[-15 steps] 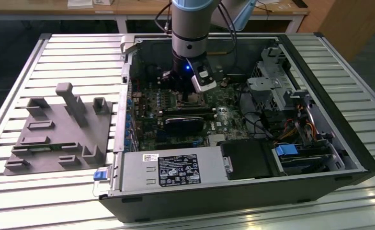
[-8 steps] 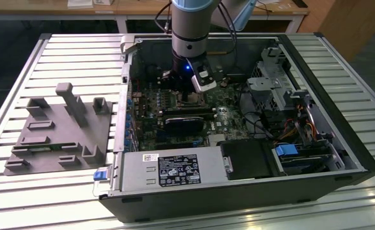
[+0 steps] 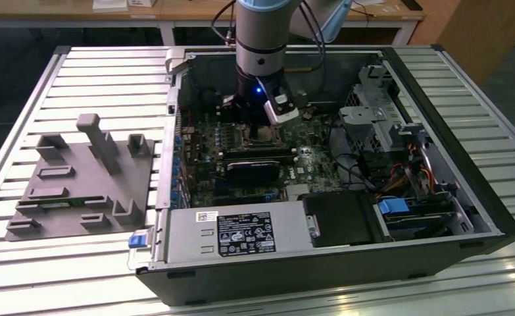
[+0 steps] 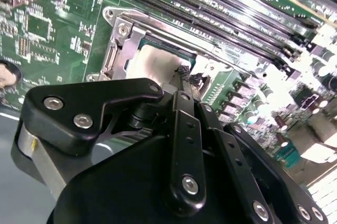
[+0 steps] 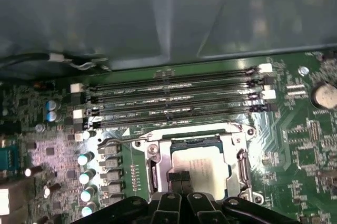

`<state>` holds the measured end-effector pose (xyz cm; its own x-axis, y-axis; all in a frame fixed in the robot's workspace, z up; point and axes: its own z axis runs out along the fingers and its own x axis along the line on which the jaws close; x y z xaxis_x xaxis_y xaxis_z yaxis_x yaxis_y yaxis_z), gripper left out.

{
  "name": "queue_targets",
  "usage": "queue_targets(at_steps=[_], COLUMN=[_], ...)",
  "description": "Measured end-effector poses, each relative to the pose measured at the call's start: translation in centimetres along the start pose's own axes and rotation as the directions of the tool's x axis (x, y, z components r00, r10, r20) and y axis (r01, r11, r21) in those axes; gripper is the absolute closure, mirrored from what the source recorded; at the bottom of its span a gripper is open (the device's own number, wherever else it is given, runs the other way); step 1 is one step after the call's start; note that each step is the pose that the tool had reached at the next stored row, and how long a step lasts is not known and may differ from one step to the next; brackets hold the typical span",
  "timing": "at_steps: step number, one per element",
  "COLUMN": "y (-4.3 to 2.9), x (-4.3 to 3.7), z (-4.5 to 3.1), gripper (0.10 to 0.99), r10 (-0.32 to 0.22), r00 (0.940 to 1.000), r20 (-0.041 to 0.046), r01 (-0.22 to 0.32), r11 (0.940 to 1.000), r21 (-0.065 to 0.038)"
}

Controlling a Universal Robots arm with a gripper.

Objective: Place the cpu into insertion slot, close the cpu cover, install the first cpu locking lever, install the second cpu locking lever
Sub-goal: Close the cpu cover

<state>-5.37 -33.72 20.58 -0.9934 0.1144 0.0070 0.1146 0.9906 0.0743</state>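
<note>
exterior view: arm (image 3: 262, 39) comes straight down into the open pc case (image 3: 327, 273), which lies on its side on a slatted table (image 3: 64, 72). gripper (image 3: 270, 128) sits low over the motherboard (image 3: 319, 164), in the upper middle part of the board. power supply (image 3: 231, 234) runs along the near edge of the case. grey fixture block (image 3: 81, 178) sits on the table to the exterior view's left, close beside the case

second wrist view: gripper (image 4: 184, 74) fingertips are pressed together with nothing visible between them, so closed and holding nothing. the tips sit right at the edge of the cpu (image 4: 158, 63); can't tell if they touch it. cpu lies flat and seated, with the cpu cover (image 4: 124, 42) framing it. memory slots (image 4: 210, 8) run just beside the socket on the far side

first wrist view: cpu (image 5: 202, 168) is down in the insertion slot (image 5: 159, 176), metal top showing through the window of the cpu cover (image 5: 210, 138). cover looks laid flat over the chip, not raised. gripper (image 5: 179, 177) reads the same, both tips together over the near edge of the cpu. thin wire lever (image 5: 124, 140) lies along the socket side next to the memory slots (image 5: 174, 97); can't tell whether it's latched. row of capacitors (image 5: 87, 176) stands beside the socket, apart from the gripper
</note>
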Motion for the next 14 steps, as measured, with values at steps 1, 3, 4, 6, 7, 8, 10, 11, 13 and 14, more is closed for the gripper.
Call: queue_targets(at_steps=[1, 3, 4, 6, 7, 8, 10, 11, 13, 14], y=[0.00, 0.00, -0.02, -0.04, -0.05, -0.06, -0.08, -0.10, -0.13, -0.14], x=[0.00, 0.02, 0.08, 0.29, 0.39, 0.46, 0.65, 0.77, 0.99, 1.04], z=[0.00, 0.02, 0.03, 0.09, 0.12, 0.14, 0.15, 0.17, 0.23, 0.28], gripper=[0.980, 0.980, 0.980, 0.980, 0.980, 0.980, 0.980, 0.980, 0.980, 0.980], r10=[-0.018, -0.047, -0.053, -0.059, -0.062, -0.065, -0.067, -0.068, -0.073, -0.077], r00=[0.9998, 0.9989, 0.9986, 0.9982, 0.9980, 0.9979, 0.9977, 0.9976, 0.9973, 0.9970], r20=[-0.0013, -0.0035, -0.0041, -0.0056, -0.0067, -0.0075, -0.0077, -0.0076, -0.0079, -0.0083], r01=[0.018, 0.047, 0.053, 0.059, 0.062, 0.064, 0.067, 0.068, 0.072, 0.077], r11=[0.9998, 0.9989, 0.9986, 0.9981, 0.9974, 0.9968, 0.9964, 0.9963, 0.9959, 0.9955], r21=[0.000, 0.000, -0.002, -0.020, -0.036, -0.048, -0.053, -0.053, -0.054, -0.055])
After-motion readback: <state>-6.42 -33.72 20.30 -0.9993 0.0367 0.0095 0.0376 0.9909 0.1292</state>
